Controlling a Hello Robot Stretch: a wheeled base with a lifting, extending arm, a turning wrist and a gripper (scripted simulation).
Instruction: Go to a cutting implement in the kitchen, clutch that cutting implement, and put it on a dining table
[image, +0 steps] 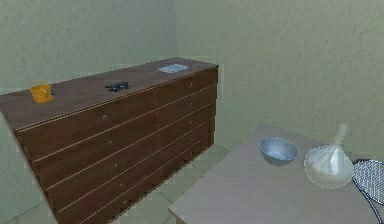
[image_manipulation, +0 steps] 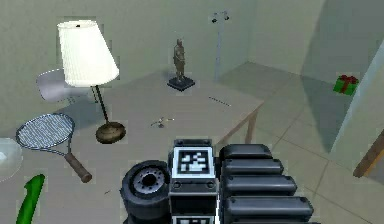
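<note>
One gripper (image_manipulation: 150, 188) to watch, and it sits low at the arm side view's bottom edge, its dark body tucked beside the marker square (image_manipulation: 195, 163) and the arm (image_manipulation: 255, 190). Its far end is lost against that body, so I cannot tell whether it holds anything. Just beyond lies the table (image_manipulation: 200, 115), with a small pale sliver (image_manipulation: 160, 123) near its middle and a longer thin sliver (image_manipulation: 218, 99) toward the far edge. Either might be the cutting implement, but both are too small to call. Around them stand a lamp (image_manipulation: 86, 60), a statue (image_manipulation: 180, 63) and a tennis racket (image_manipulation: 48, 133). Ahead, a dresser (image: 110, 135) carries an orange cup (image: 40, 93). My read: the robot is parked at a table, so the travelling looks largely done, while the grab and the placing I can't confirm from here.
</note>
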